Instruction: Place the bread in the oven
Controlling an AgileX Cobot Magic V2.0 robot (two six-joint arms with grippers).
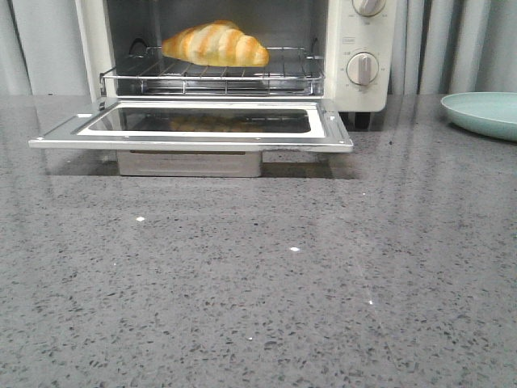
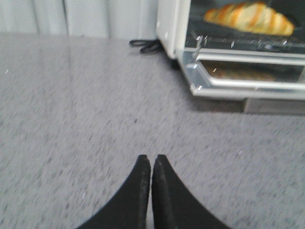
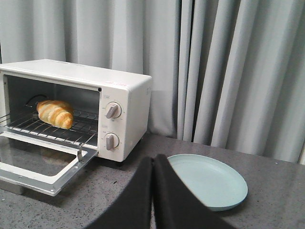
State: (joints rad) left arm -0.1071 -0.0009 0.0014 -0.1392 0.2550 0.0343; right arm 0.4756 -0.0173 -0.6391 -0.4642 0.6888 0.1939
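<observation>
Both arms' fingers, left (image 2: 151, 164) and right (image 3: 152, 164), are pressed together, holding nothing, above the table (image 1: 258, 283). The bread (image 1: 215, 44) lies on the wire rack (image 1: 210, 77) inside the open oven (image 1: 359, 48).

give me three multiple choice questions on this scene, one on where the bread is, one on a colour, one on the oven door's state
1. Where is the bread?
A. on the plate
B. on the wire rack inside the oven
C. on the open door

2. What colour is the plate?
A. pale blue-green
B. red
C. black

3. What state is the oven door in?
A. shut
B. dropped open, lying flat
C. removed

Answers:
1 B, the roll rests on the rack bars behind the door.
2 A, the right wrist view shows it pale blue-green and empty.
3 B, the door lies level in front of the oven cavity.
</observation>
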